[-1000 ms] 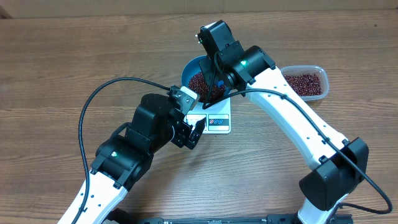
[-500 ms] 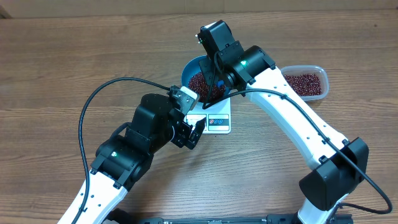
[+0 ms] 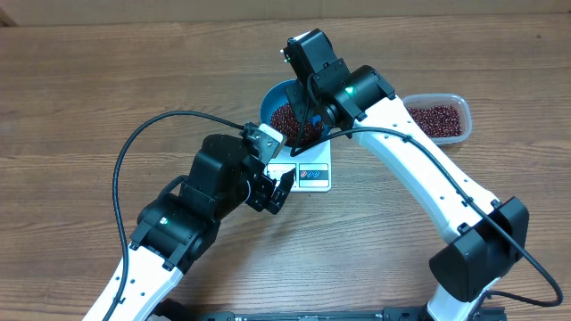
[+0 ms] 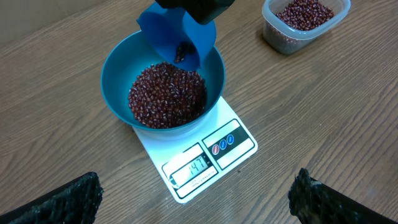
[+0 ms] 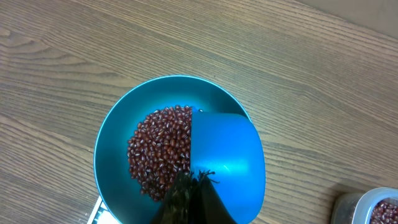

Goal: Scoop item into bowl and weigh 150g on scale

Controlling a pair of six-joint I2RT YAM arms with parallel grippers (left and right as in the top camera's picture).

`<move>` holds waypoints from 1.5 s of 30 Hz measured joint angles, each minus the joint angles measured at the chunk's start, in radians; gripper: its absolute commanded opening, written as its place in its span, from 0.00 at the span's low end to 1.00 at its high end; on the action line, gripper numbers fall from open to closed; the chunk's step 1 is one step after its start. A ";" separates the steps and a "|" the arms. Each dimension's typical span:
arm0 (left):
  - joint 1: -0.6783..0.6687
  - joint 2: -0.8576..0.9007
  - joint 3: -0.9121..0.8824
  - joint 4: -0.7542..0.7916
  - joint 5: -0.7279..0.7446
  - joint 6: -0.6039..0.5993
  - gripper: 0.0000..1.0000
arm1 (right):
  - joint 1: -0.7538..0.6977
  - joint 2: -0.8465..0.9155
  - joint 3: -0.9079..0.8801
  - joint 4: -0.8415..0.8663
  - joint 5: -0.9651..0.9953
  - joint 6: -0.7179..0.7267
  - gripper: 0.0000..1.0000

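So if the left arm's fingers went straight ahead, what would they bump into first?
Probably the white scale, at its display edge, in front of the blue bowl. Depth is unclear, so the open left fingers might reach the table first.

- The scale (image 4: 210, 163) shows "147" on its display (image 4: 190, 168).
- The label strip (image 4: 225, 144) beside the display carries three round badges, one red and two blue; their print is too small to read.
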 measured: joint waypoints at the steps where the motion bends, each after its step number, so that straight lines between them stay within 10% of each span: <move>1: 0.000 0.000 0.000 0.000 0.000 0.000 1.00 | 0.000 0.000 0.000 0.000 0.000 0.000 0.04; 45: 0.000 0.000 0.000 0.000 0.000 0.000 1.00 | 0.000 0.000 0.000 0.000 0.019 -0.001 0.04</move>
